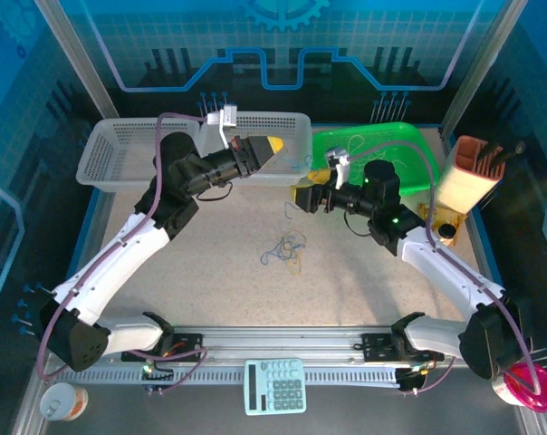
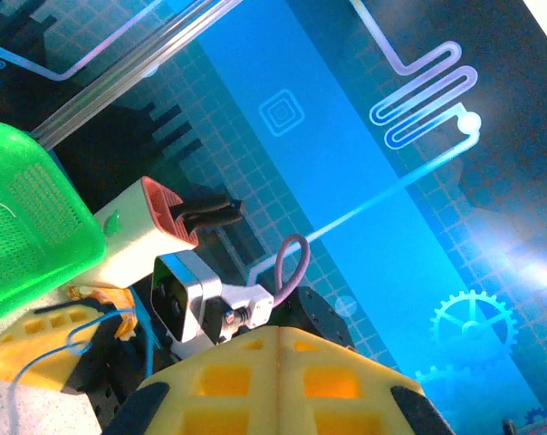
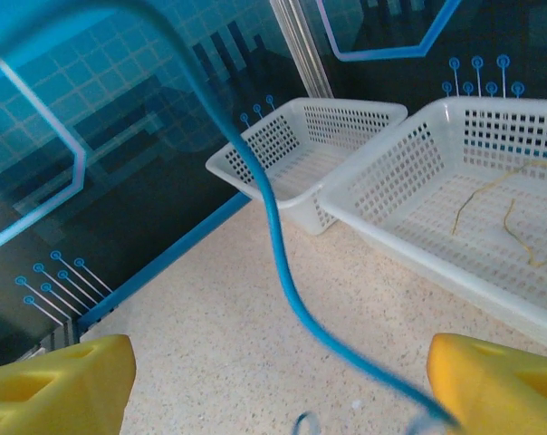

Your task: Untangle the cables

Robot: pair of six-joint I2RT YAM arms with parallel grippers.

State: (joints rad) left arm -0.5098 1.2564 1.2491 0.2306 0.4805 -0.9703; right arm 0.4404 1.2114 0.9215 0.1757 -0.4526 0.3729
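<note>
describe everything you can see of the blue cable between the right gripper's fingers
The blue cable is a thin, flexible cord. In the right wrist view it sweeps from the top left in an S-curve down through the gap of the open right gripper, seemingly raised above the speckled table. It nears one yellow finger at the bottom edge; contact there is unclear. Both ends run out of frame.

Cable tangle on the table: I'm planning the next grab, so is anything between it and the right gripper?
Yes: a blue cable lies between the right gripper and the cable tangle. It runs across between the gripper's open jaws.
</note>
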